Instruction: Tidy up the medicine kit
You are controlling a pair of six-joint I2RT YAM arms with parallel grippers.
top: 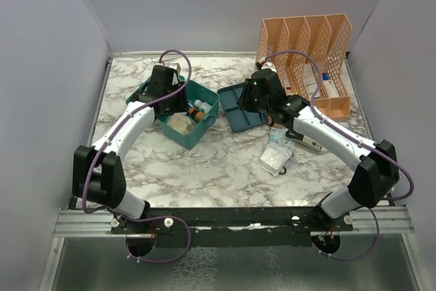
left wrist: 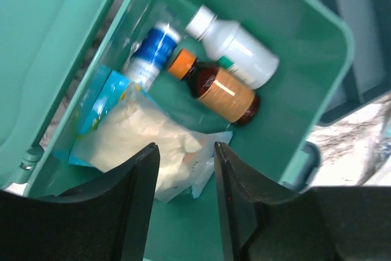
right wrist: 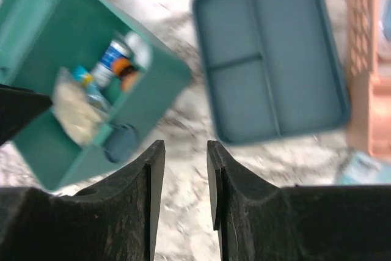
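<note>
The medicine kit (top: 182,119) stood open on the desk (top: 225,161), its tray (top: 240,108) lying alongside, probably so the deep box could be filled. The left fingers (left wrist: 137,200) hovered over its bottles (left wrist: 226,90), slightly parted and empty. The right fingers (right wrist: 143,206) hung narrow and empty near the tray.

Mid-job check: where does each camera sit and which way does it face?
Top external: above and behind the bases, looking down on the table; both arms show.
Left wrist: on the left arm, looking down into the medicine kit; left end effector shows.
Right wrist: on the right arm, looking down between kit and insert tray; right end effector shows.
Shared: all three see the kit.
</note>
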